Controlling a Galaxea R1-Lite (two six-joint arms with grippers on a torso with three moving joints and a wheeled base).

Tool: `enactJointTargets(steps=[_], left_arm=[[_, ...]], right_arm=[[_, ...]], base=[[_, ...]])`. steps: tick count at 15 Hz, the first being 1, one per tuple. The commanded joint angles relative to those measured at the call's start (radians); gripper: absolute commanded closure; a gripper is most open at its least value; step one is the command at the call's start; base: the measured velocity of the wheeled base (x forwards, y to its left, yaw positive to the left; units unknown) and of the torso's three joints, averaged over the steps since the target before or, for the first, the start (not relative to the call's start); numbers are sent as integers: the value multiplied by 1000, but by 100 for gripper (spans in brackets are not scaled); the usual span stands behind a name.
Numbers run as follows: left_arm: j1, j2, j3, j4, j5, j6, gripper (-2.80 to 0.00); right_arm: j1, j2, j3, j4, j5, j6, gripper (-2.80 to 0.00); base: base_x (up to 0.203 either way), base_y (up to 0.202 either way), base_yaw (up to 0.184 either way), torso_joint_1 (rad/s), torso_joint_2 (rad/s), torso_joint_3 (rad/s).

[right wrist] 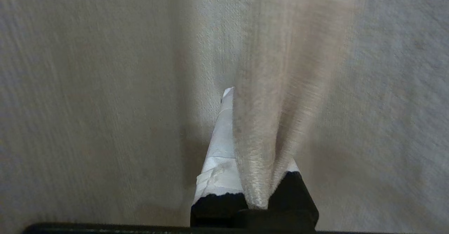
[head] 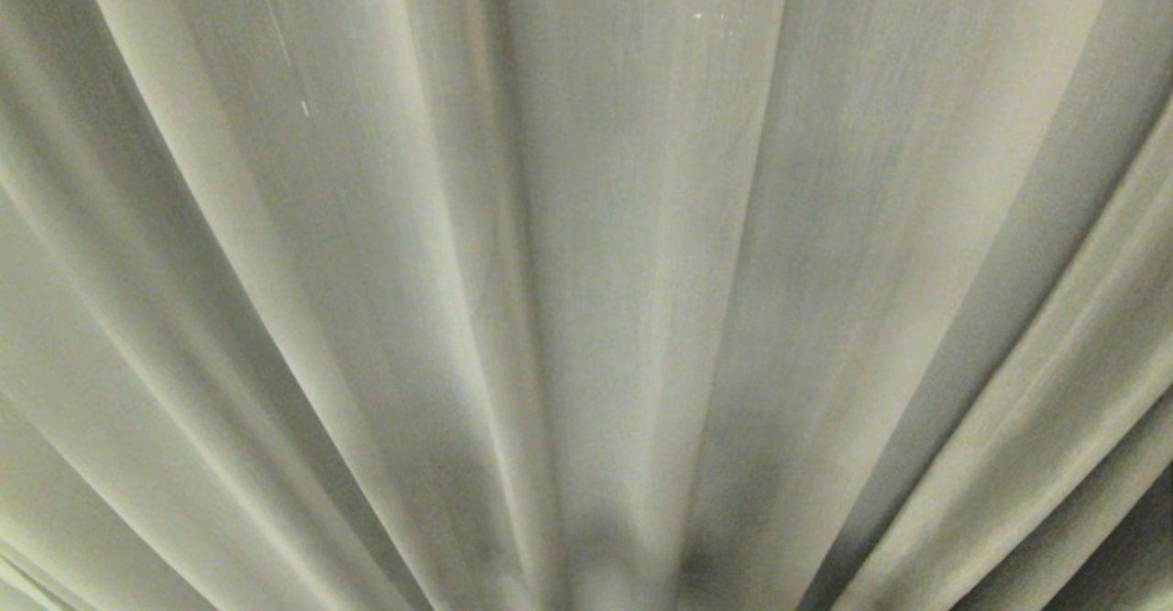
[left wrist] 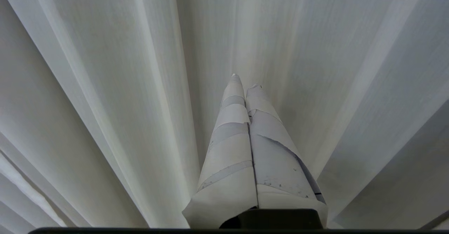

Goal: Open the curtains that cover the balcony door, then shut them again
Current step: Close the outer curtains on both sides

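Head view is all curtains (head: 586,272) – cream fabric fills the frame edge to edge, long pleats fanning out from the bottom centre toward the top corners, darker shadow patch at bottom centre. No arm and no balcony door in that view; the glass is hidden behind the fabric. Left wrist view: left gripper (left wrist: 245,81) sits centre frame, pointing at the pleated curtain, white-taped fingers (left wrist: 231,135) pressed together tip to tip with nothing between them. The tips lie close to the fabric; can't tell if they touch it. Tape on them is wrinkled and scuffed, a few dark specks low on one finger. Right wrist view: right gripper (right wrist: 250,97) is at lower centre of the frame, right up against the curtain – weave texture is visible across the whole picture. Its fingers are clamped on a fold of the fabric: one taped finger (right wrist: 221,149) shows left of the fold, while the other is mostly covered by cloth, only its dark base and a sliver of tape showing at lower right. The pinched fold runs up from between the finger bases and widens toward the top centre of the frame. Curtain around the grip looks slightly bunched, with a shadow just left of the visible finger.
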Motion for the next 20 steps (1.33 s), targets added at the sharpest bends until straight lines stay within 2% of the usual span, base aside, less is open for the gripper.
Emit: enactJointTargets(steps=[1,5,8,13,16,20], left_arm=[[0,0,0,-1,1,-1,0],[0,0,0,-1,1,-1,0],[0,0,0,-1,1,-1,0],[1,0,0,-1,1,-1,0],[0,0,0,-1,1,-1,0],[0,0,0,-1,1,-1,0]], right_arm=[[37,-2,-28,-10,1,1,0],[178,-31,-40,-9,0,-3,0],[318,-62,-33,-8,-5,-12,0],[518,-90,-18,19,-45,-90,0],[610,-91,10,17,-90,-152,0],[685,-75,22,15,-137,-210,0]], base=[[0,0,0,0,0,0],[0,0,0,0,0,0],[0,0,0,0,0,0],[0,0,0,0,0,0],[0,0,0,0,0,0],[0,0,0,0,0,0]])
